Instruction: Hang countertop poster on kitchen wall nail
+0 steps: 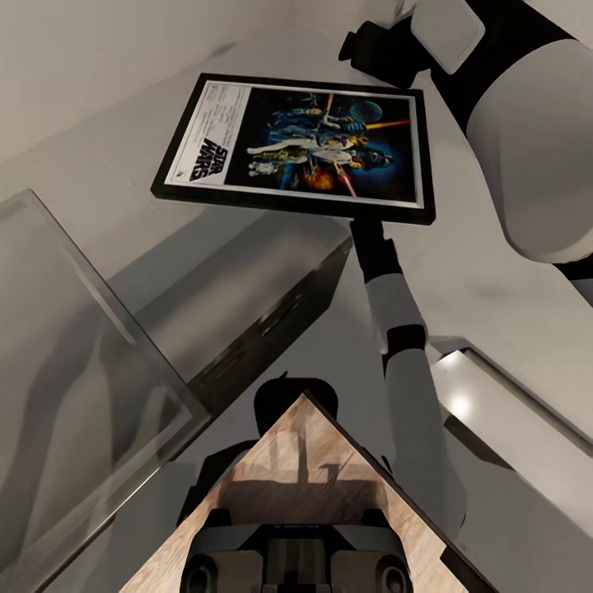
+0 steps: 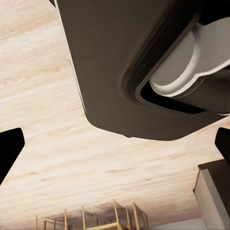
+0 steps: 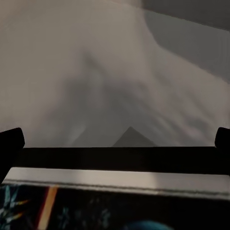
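The black-framed Star Wars poster [image 1: 305, 144] hangs high in the head view, face toward me, title strip at its left end, in front of the pale wall [image 1: 82, 66]. My right gripper [image 1: 368, 229] sits at its upper edge near the right corner, at the end of the bulky white arm. In the right wrist view the frame's far edge [image 3: 115, 160] runs across between the fingertips [image 3: 10, 143], which stand wide apart; artwork shows nearer the camera. Whether they touch the frame is unclear. My left gripper [image 2: 115, 148] is open over wooden floor. No nail can be made out.
The light grey countertop [image 1: 222, 255] with its dark cabinet front [image 1: 280, 321] lies under the poster. A glass panel [image 1: 82, 354] stands at the left. My bulky right upper arm [image 1: 535, 140] is at the top right. Wooden chairs [image 2: 96, 218] show past my body [image 2: 134, 62].
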